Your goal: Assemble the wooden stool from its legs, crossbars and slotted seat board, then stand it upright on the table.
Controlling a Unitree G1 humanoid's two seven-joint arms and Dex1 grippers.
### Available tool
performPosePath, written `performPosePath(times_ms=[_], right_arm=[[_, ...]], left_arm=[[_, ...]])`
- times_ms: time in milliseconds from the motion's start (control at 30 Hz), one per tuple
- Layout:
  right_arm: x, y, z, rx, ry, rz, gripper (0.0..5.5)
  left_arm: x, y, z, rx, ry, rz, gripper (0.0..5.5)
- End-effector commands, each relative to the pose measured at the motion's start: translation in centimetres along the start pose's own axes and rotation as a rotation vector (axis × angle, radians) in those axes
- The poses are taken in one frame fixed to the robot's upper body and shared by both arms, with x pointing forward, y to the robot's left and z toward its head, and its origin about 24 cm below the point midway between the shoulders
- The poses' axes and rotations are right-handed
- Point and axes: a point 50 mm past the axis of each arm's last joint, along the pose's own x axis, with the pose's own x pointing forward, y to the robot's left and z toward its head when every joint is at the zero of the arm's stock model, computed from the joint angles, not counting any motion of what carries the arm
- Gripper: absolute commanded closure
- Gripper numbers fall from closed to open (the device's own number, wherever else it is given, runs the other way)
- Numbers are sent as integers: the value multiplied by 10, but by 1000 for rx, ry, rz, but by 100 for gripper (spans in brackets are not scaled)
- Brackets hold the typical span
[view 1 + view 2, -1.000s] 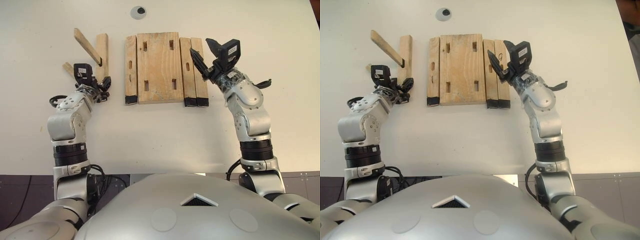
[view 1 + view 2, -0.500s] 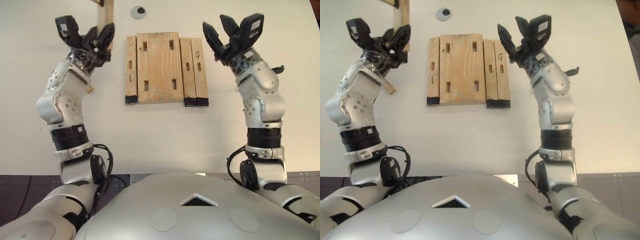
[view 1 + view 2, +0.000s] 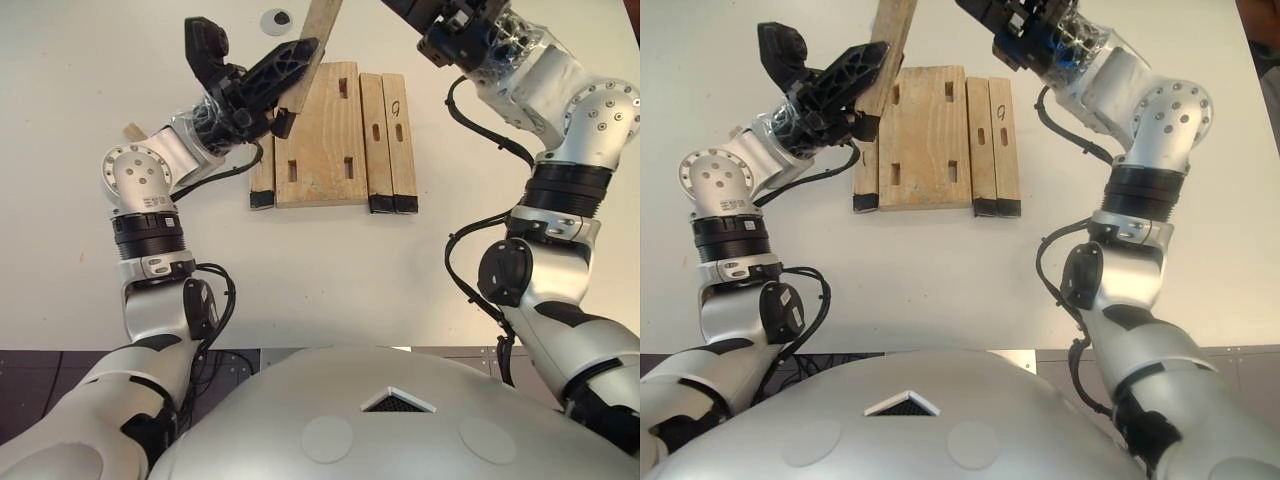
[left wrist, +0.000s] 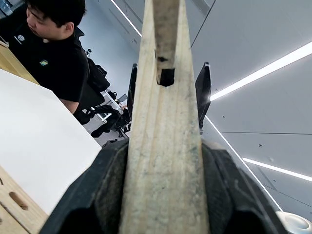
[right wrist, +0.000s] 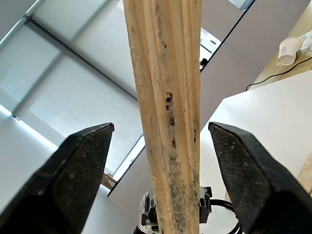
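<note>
1. We judge the build to be at an early stage. The seat board [image 3: 318, 135] lies flat at the upper middle of the frame, and nothing is fitted into its slots.
2. Our left gripper [image 3: 290, 68] is clamped on one leg [image 3: 318, 30]. It holds the leg off the table, slanting up past the top edge above the board's left side. A crossbar [image 4: 165, 29] looks seated in that leg's slot.
3. Our right gripper [image 5: 161, 126] is at the top right, its fingers spread on either side of the same leg's far end. There are gaps on both sides, so it grips nothing.
4. A loose leg [image 3: 262, 175] lies just beside the board's left edge, and a pair of legs [image 3: 372, 140] lies along its right edge.
5. As we see it, joining the legs with the crossbars, fitting them into the board and standing the stool upright all remain.
</note>
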Motion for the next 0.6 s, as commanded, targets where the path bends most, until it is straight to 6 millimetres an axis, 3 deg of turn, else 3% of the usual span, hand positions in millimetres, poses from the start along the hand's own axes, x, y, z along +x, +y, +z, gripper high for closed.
performPosePath(times_ms=[33,100,400,500,533,600], right_arm=[[12,0,-7,28,51,-7,194],[12,-3,-9,33,58,-27,194],[11,-8,-6,38,50,-51,328],[11,-10,-4,21,42,-61,333],[10,-12,-3,12,36,-68,334],[8,-16,-2,-9,24,-85,341]], left_arm=[[6,-4,-1,12,45,-31,351],[8,-3,-1,12,50,-36,351],[9,-3,-3,18,70,-36,351],[8,1,-2,35,61,7,351],[7,3,-1,41,51,29,314],[1,9,3,41,22,74,296]])
